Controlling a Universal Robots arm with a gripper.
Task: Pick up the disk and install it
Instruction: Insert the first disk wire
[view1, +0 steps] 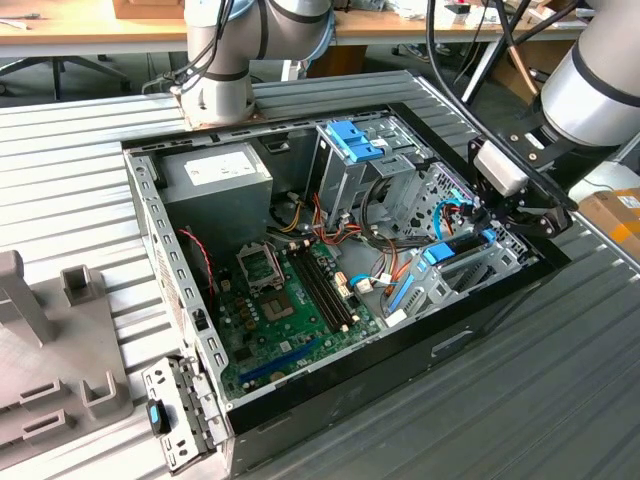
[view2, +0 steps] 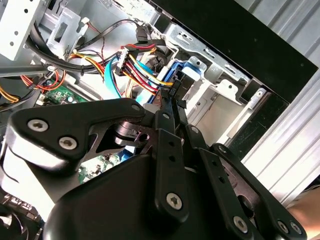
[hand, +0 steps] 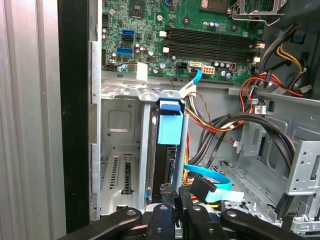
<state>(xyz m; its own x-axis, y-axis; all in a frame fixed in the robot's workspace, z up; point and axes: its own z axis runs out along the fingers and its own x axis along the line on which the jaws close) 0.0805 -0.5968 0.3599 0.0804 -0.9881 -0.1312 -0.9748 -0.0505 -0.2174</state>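
sitting on the ribbed metal bench (view1: 560, 380) is the open pc case (view1: 150, 220), w/ the arm (view1: 600, 85) reaching in at the corner on the exterior view's right. largest inside: the motherboard (view1: 290, 300) on the case floor, the grey psu box (view1: 215, 180) at the far end, and a tall grey cage (view1: 345, 180) w/ a blue clip (view1: 352, 140) on top, well apart from the work.

disk (hand: 165, 150) stands on edge in a narrow metal bay (hand: 120, 140) by the case wall, blue tab (hand: 170, 125) at its far end. long axis runs straight away from the gripper (hand: 172, 215) toward the motherboard, so the disk lies dead ahead of the fingers, in line w/ them. two arms here, and the one at the disk is the nearer.

gripper looks pressed together on the near edge of the disk: in the first wrist view the fingers (hand: 162, 217) meet at that edge w/ no gap showing, tho the contact itself is partly hidden by the black linkage. my read: disk is in or close to its slot, but i can't tell if it's fully seated.

in the way, smallest last: a flat blue sata cable (hand: 210, 177) loops just beside the fingers, w/ its black plug (hand: 202, 187) near the disk's near end; the red/yellow/orange power wires (hand: 200, 122) pass close beside the bay.
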